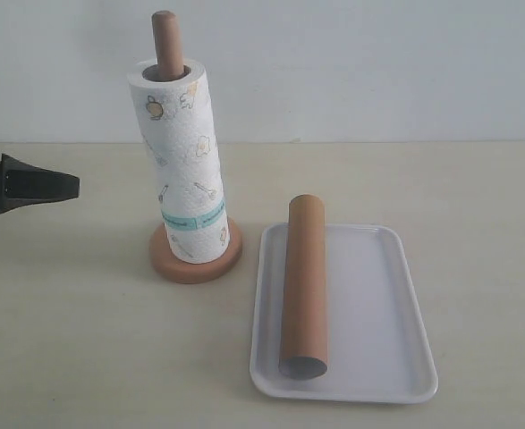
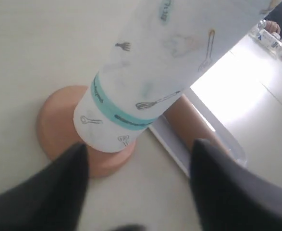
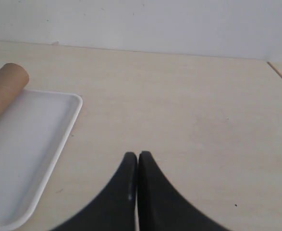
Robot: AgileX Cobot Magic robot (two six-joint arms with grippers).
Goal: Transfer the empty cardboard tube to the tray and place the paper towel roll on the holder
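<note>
The white printed paper towel roll (image 1: 181,161) stands upright on the wooden holder (image 1: 167,40), the pole's rounded top showing above it and the disc base (image 1: 168,265) under it. The brown cardboard tube (image 1: 304,284) lies lengthwise along the left side of the white tray (image 1: 378,313). My left gripper (image 1: 70,186) hovers at the far left, well apart from the roll; in the left wrist view it (image 2: 138,154) stands open with bare table between its fingers, facing the roll (image 2: 150,72). My right gripper (image 3: 137,155) is shut and empty, beside the tray (image 3: 59,130) and the tube (image 3: 6,86).
A pale wooden tabletop runs to a light wall at the back. In the left wrist view a second table surface with small bottles (image 2: 270,36) shows in the distance. The right arm is outside the exterior view.
</note>
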